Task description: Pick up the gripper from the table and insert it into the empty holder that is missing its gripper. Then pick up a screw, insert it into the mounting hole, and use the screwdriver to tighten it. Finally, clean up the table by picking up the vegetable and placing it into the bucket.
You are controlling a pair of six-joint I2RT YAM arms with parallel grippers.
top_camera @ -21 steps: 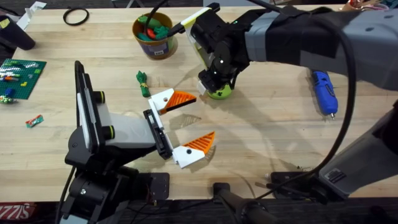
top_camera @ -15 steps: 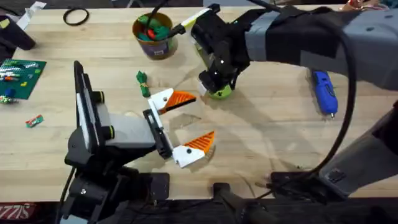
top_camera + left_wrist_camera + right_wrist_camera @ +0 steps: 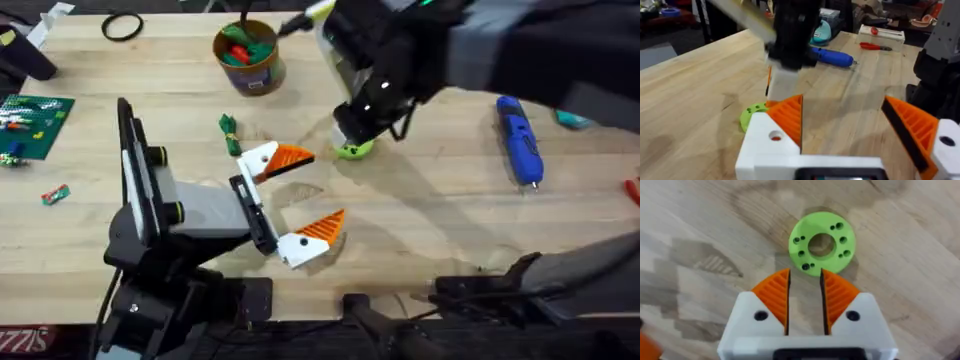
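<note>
The lime-green part (image 3: 353,150) lies on the table, a round piece with a centre hole (image 3: 822,243). My right gripper (image 3: 350,132) hangs just above it. Its orange pads (image 3: 777,297) stand a narrow gap apart with nothing between them, and the lime-green part sits just beyond their tips. My left gripper (image 3: 300,198) rests wide open and empty near the table's middle (image 3: 840,105), with the lime-green part just off one fingertip. The mustard bucket (image 3: 248,58) stands at the back with toy pieces inside. The blue screwdriver (image 3: 520,140) lies at the right (image 3: 832,56). The holder and screw are out of view.
A slim darker-green piece (image 3: 230,133) lies left of my left gripper's far finger. A green plate with small bricks (image 3: 35,115) and a black ring (image 3: 122,27) sit at the far left. Red-handled pliers (image 3: 875,46) lie beyond the screwdriver.
My right arm has risen towards the overhead camera and shows larger and blurred. The lime-green part stayed on the table. The left arm has not moved.
</note>
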